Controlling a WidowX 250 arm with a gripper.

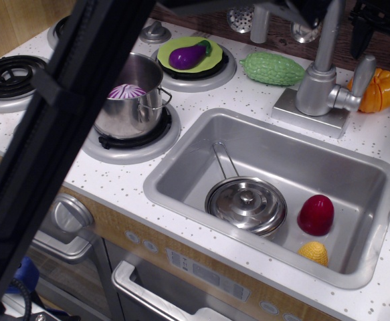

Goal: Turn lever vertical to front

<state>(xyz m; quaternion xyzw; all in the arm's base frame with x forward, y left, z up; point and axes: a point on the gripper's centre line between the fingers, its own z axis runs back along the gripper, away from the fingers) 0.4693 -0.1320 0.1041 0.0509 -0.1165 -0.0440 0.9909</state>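
Note:
The lever is a short silver rod that juts up and to the right from the cone-shaped body of the grey faucet, which stands behind the sink. My gripper is black and hangs at the top right, just above and behind the lever, without touching it. Its jaws stand apart, one dark finger left of the lever tip and the other at the right edge. It holds nothing. The tall spout rises out of the frame.
An orange pumpkin sits right behind the lever. A green gourd lies left of the faucet. The sink holds a lidded pan, a red item and a yellow one. My black arm link crosses the left foreground.

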